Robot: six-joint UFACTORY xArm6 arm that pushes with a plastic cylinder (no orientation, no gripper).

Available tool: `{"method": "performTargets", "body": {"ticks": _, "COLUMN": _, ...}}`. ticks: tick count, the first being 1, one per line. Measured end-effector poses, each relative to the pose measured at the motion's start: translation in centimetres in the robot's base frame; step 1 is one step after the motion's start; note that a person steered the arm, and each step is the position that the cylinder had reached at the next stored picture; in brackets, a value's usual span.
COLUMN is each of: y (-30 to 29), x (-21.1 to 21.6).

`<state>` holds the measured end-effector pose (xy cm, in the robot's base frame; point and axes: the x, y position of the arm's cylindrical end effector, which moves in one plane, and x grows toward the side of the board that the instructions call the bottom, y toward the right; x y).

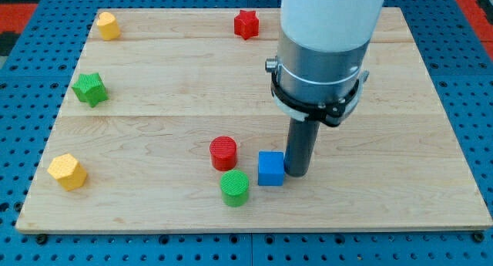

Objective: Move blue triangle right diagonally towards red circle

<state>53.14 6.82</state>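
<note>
Camera view shows a pale wooden tabletop (154,127) on a blue pegboard, with small ribbed plastic blocks scattered on it. The end effector is only a straight dark rod with nothing to open or close and no hold on anything; my tip (297,174) rests on the board, touching or just beside the right face of the blue block (270,168). The task calls this block a triangle, though from here it reads more like a small cube. It lies in the lower middle of the board, with the red cylinder (223,153) near it up and to the view's left, and the green cylinder (234,187) just beside it, down and to the view's left. The blue block looks light, rigid and likely to slide easily on the smooth wood, so it may also spin if pressed off-centre; the push should go through the middle of a flat face. Further off are a red star (246,24), a green star (90,89), a yellow hexagonal block and a yellow heart.
</note>
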Motion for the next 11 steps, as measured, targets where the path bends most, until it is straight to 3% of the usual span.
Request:
{"method": "performTargets", "body": {"ticks": 4, "y": 19.7, "x": -27.5}}
{"method": "performTargets", "body": {"ticks": 6, "y": 16.6, "x": -34.0}}
{"method": "performTargets", "body": {"ticks": 7, "y": 10.1, "x": -33.7}}
{"method": "performTargets", "body": {"ticks": 8, "y": 7.5, "x": -30.8}}
{"method": "performTargets", "body": {"ticks": 11, "y": 2.8, "x": -18.3}}
